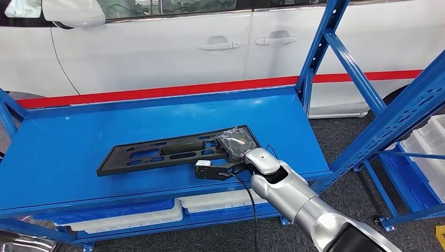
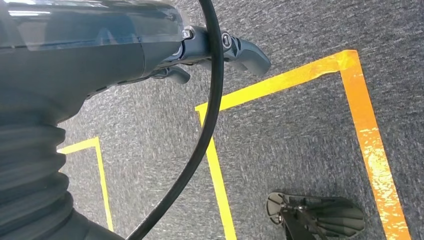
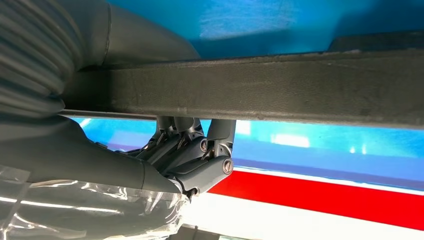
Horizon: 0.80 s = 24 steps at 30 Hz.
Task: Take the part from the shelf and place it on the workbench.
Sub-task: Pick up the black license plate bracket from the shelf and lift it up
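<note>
Part: black flat panel (image 1: 168, 153) lay lengthwise on the blue shelf (image 1: 68, 152), its right end under the right hand (image 1: 237, 144), near the shelf's right post (image 1: 310, 63).
Right hand: wrapped in clear film, it sat on the panel's right end; in the right wrist view its fingers (image 3: 200, 160) were curled around the panel's edge (image 3: 260, 97), so the hand held the part at one end.
Left hand: hung low over grey carpet (image 2: 300, 145) with yellow floor tape (image 2: 280, 80); its fingers (image 2: 245, 50) were loosely bent and held nothing.
Progress: judged as grasp made, lift not yet done; no desk was seen in these views.
Risk, droop: the hold was at the far right end of a long panel, so the free left end would likely sag or twist on lifting and might slip from the fingers.
Risk, snag: a black cable (image 1: 246, 194) ran beside the wrist, close to the shelf's near lip, and could catch on it.
Risk, collision: swinging the panel out could strike the blue post or the white car (image 1: 157, 47) beyond.
Risk, grip: film over the hand might reduce friction on the smooth plastic.
</note>
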Motion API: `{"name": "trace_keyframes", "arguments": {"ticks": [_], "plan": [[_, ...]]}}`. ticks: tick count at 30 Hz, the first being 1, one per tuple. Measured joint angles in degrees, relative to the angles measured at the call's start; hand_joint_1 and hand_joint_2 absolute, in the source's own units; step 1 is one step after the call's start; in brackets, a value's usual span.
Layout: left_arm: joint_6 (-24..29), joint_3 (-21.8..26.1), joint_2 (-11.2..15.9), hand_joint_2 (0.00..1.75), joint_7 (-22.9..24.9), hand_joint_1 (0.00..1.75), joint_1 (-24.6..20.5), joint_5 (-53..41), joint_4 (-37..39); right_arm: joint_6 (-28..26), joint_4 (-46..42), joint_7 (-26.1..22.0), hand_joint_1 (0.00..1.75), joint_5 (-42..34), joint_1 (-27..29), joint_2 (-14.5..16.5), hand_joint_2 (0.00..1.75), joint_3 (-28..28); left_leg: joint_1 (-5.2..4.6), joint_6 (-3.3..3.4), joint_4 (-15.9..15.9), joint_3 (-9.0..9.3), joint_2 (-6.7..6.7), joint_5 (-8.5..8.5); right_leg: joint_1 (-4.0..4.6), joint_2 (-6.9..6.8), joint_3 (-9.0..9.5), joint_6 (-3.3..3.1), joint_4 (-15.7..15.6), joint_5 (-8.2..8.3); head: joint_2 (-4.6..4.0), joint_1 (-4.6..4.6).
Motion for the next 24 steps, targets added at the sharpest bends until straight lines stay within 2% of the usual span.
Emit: {"name": "trace_keyframes", "arguments": {"ticks": [8, 17, 24], "plan": [[0.13, 0.07, 0.00, 1.75, 2.02, 0.00, 0.26, -0.97, 0.00, -3.77, -2.52, 0.37, 1.75, -0.04, 0.99, -0.61, 1.75, -0.80, -0.02, 0.03, 0.01, -0.04, -0.01, 0.00, 0.00, -0.02, -0.02, 0.01, -0.02, 0.00, 0.00, 0.00], [0.74, 0.09, 0.02, 1.75, 3.02, 0.00, 0.96, -0.94, 0.00, -4.02, -18.63, 1.86, 1.75, -1.51, 0.73, -4.95, 1.75, -6.85, -0.09, 0.09, 0.09, -0.30, -0.03, -0.03, -0.12, -0.02, -0.25, 0.06, -0.05, -0.01, 0.00, 0.00], [0.74, 0.09, 0.07, 1.75, 3.13, 0.00, 0.99, -1.05, 0.00, -3.68, -23.70, 1.90, 1.75, -1.25, 0.29, -6.94, 1.75, -9.02, -0.44, 0.48, 0.34, -0.39, -0.06, -0.30, -0.37, -0.06, -0.22, 0.38, -0.14, -0.05, 0.00, 0.00]]}}
